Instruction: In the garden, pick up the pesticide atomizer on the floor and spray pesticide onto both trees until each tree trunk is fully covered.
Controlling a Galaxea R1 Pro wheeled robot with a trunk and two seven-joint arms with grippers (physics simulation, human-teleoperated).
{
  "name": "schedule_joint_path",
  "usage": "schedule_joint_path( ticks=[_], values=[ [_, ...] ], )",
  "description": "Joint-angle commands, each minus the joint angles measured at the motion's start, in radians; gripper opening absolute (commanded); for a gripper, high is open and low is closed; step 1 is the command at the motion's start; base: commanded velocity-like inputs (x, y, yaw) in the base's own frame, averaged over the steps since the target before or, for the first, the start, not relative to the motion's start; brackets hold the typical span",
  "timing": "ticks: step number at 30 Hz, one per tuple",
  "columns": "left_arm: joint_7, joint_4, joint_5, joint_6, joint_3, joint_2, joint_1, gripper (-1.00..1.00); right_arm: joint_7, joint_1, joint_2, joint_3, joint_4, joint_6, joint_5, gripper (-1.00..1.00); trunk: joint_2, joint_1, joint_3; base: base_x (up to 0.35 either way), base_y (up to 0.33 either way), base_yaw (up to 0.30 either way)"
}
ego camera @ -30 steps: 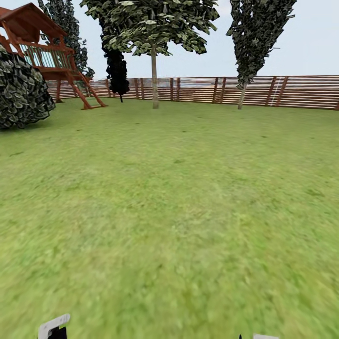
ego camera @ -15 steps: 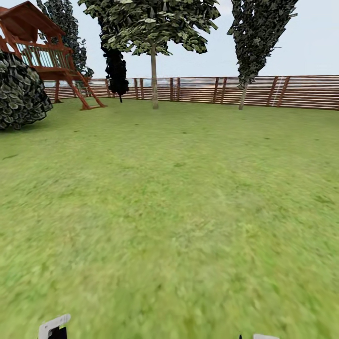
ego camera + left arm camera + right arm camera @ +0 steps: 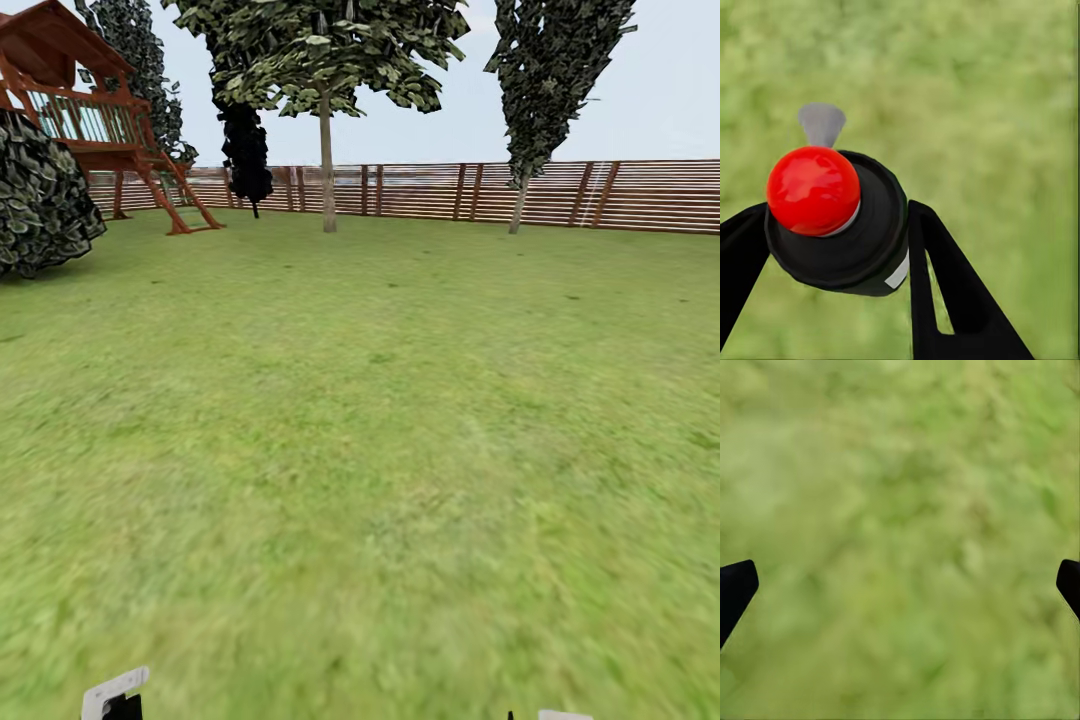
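Left gripper (image 3: 832, 247) clenched on pesticide atomizer (image 3: 836, 217) over lawn (image 3: 360, 430); right gripper (image 3: 900, 585) spread wide, empty; tree trunk (image 3: 327, 165) far ahead by fence (image 3: 620, 195)

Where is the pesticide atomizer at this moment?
In the left wrist view, the pesticide atomizer, black with a red top, sits clamped between the left gripper fingers, above the lawn.

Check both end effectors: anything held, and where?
Left end effector grips the pesticide atomizer by its black body, below the red cap. Right end effector is open, empty.
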Motion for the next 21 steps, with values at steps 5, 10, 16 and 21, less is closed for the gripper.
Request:
schedule_joint_path(
  ticks=[5, 10, 16, 21],
  values=[
    [-0.004, 0.001, -0.01, -0.004, 0.009, 0.0, -0.001, -1.0, -0.005, -0.001, 0.0, -0.005, 0.001, -0.002, 0.011, 1.0, 0.0, 0.0, -0.001, 0.338, 0.0, 0.0],
    [-0.004, 0.001, -0.01, -0.004, 0.009, 0.0, -0.001, -1.0, -0.005, -0.001, 0.0, -0.005, 0.001, -0.002, 0.011, 1.0, 0.0, 0.0, -0.001, 0.338, 0.0, 0.0],
    [-0.004, 0.001, -0.01, -0.005, 0.009, 0.0, -0.001, -1.0, -0.005, -0.001, -0.001, -0.005, 0.001, -0.002, 0.011, 1.0, 0.0, 0.0, -0.001, 0.338, 0.0, 0.0],
    [-0.004, 0.001, -0.01, -0.004, 0.009, 0.0, -0.001, -1.0, -0.005, -0.001, 0.0, -0.005, 0.001, -0.002, 0.011, 1.0, 0.0, 0.0, -0.001, 0.338, 0.0, 0.0]
  ],
)
